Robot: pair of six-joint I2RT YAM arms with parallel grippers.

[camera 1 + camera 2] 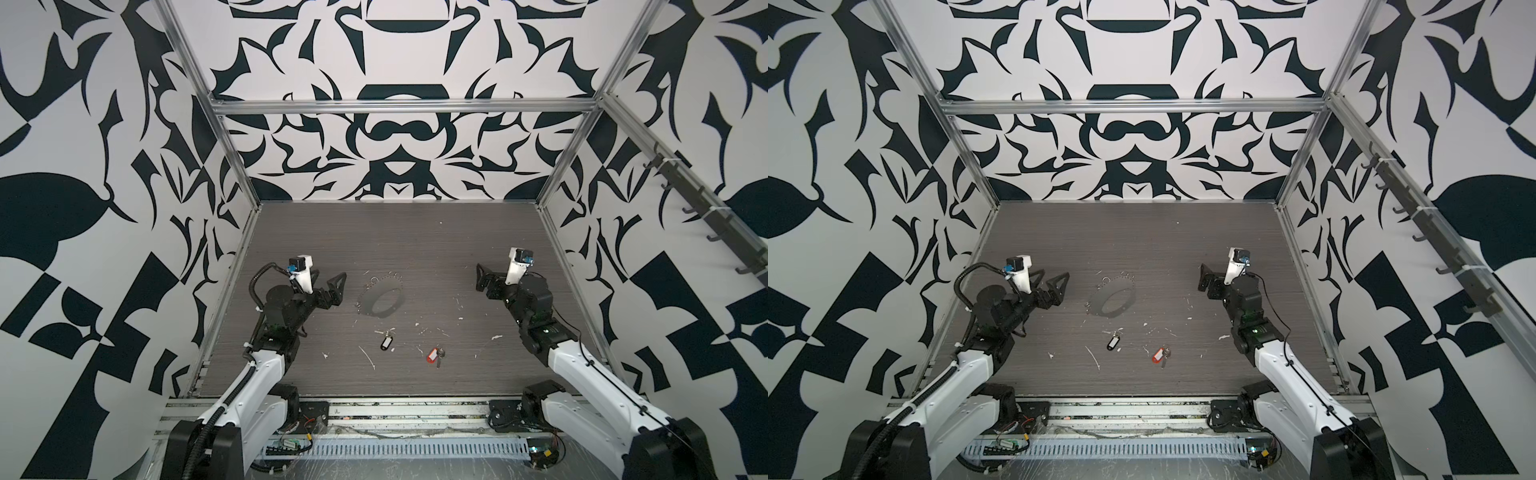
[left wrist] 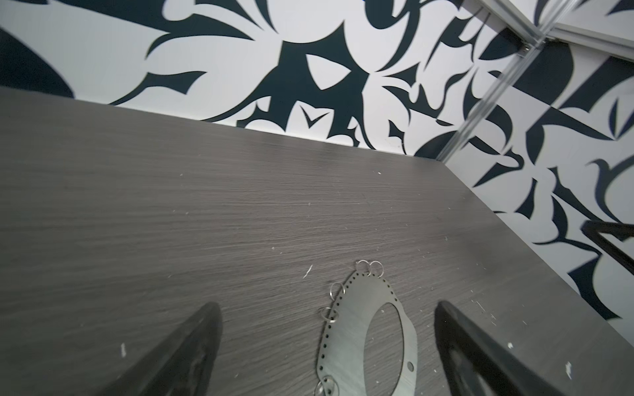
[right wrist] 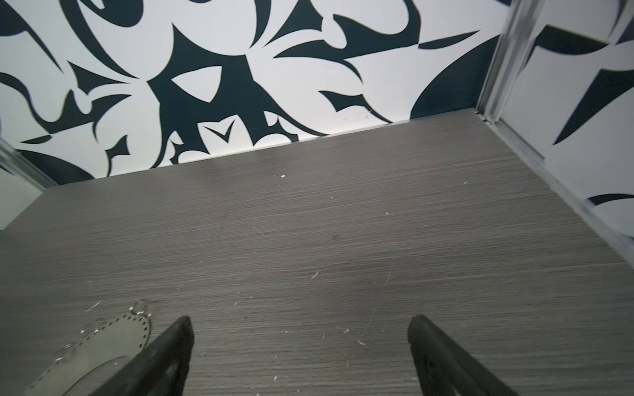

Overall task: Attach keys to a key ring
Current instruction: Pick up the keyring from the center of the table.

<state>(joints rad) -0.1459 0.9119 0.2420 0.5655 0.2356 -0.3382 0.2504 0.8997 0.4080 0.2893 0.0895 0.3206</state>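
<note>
The key ring [image 1: 369, 297] [image 1: 1098, 300] is a thin grey hoop with small loops on its rim, lying flat at mid-table. Nearer the front lie the keys: one bunch with a black tag [image 1: 386, 342] [image 1: 1111, 343], one with a red-orange tag [image 1: 432, 356] [image 1: 1157, 357]. My left gripper [image 1: 330, 279] [image 1: 1054, 277] hovers left of the hoop, open and empty. The left wrist view shows the hoop [image 2: 350, 329] between and beyond the open left gripper [image 2: 327, 307]. My right gripper [image 1: 482, 276] [image 1: 1203, 276] [image 3: 301, 320] is open and empty, right of the hoop [image 3: 113, 336].
White scraps [image 1: 367, 356] and flecks dot the grey wood-grain table [image 1: 415, 241]. Patterned walls with aluminium posts [image 1: 232, 158] close in three sides. A rail with hooks [image 1: 706, 208] runs along the right wall. A slotted cable duct [image 1: 415, 449] lies at the front.
</note>
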